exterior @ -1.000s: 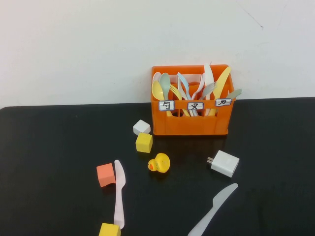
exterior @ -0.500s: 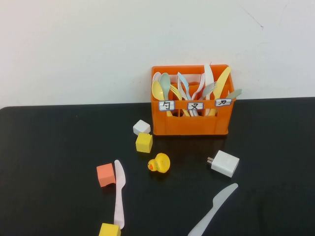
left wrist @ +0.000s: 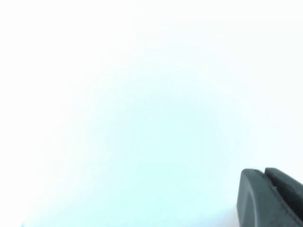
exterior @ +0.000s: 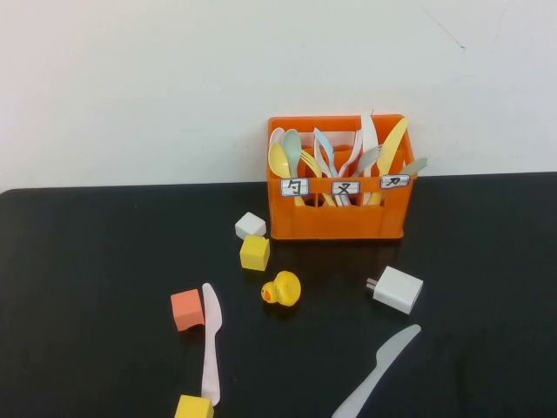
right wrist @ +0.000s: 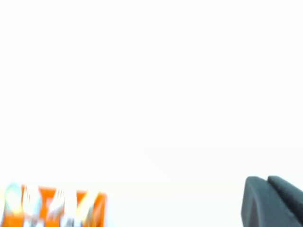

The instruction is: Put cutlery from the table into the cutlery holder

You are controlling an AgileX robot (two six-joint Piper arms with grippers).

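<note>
Knives wait flat on the table (exterior: 78, 261): pink knife (exterior: 211, 344) near-left, grey-blue knife (exterior: 379, 370) near-right, both well short of the cutlery holder (exterior: 338, 218). My left gripper (left wrist: 270, 198) and right gripper (right wrist: 272, 201) are closed, rising well above the table, so nothing's picked.

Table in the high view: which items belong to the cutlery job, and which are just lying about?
Job items:
pink knife
grey-blue knife
orange cutlery holder
left gripper, shut, raised off the table
right gripper, shut, raised off the table

Lying about:
orange cube
two yellow cubes
white cube
rubber duck
charger plug
</note>
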